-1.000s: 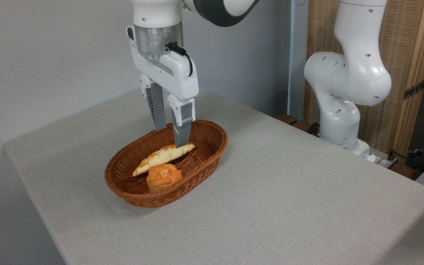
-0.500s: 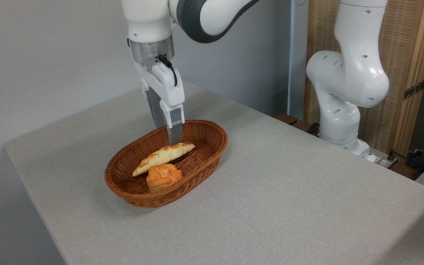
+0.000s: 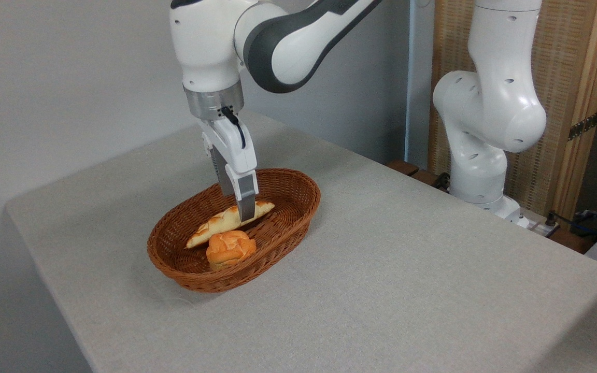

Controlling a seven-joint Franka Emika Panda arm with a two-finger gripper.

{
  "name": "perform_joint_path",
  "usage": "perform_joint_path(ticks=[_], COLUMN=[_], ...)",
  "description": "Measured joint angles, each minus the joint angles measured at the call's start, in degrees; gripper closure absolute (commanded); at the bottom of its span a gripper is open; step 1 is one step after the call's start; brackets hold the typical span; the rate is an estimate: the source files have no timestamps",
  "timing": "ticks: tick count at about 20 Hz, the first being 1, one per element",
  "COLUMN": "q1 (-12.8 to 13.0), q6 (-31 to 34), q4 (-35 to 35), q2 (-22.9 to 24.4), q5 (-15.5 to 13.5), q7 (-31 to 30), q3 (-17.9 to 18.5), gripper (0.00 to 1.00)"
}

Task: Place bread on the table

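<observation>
Your gripper (image 3: 244, 213) points down into the wicker basket (image 3: 298, 217), its near finger crossing the bread (image 3: 221, 224) toward the loaf's right end. You cannot tell how wide it is open. The bread lies in the basket on the table (image 3: 407, 269), just behind the orange bun (image 3: 230, 247).

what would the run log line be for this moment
phase: reaching for grasp | gripper: down over bread, jaws open, width unclear | bread: in basket beside bun | table: no bread yet
</observation>
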State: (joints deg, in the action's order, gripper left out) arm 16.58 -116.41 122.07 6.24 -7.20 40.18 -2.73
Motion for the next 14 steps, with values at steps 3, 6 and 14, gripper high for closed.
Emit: perform_joint_path(ticks=[3,6,14], q1=[0.47,0.53,0.53], q6=[-0.02,-0.03,-0.09], q4=[0.09,0.10,0.17], q2=[-0.69,-1.02,-2.32], q5=[0.00,0.00,0.65], q7=[0.00,0.00,0.02], q3=[0.00,0.00,0.00], gripper=[0.00,0.00,0.43])
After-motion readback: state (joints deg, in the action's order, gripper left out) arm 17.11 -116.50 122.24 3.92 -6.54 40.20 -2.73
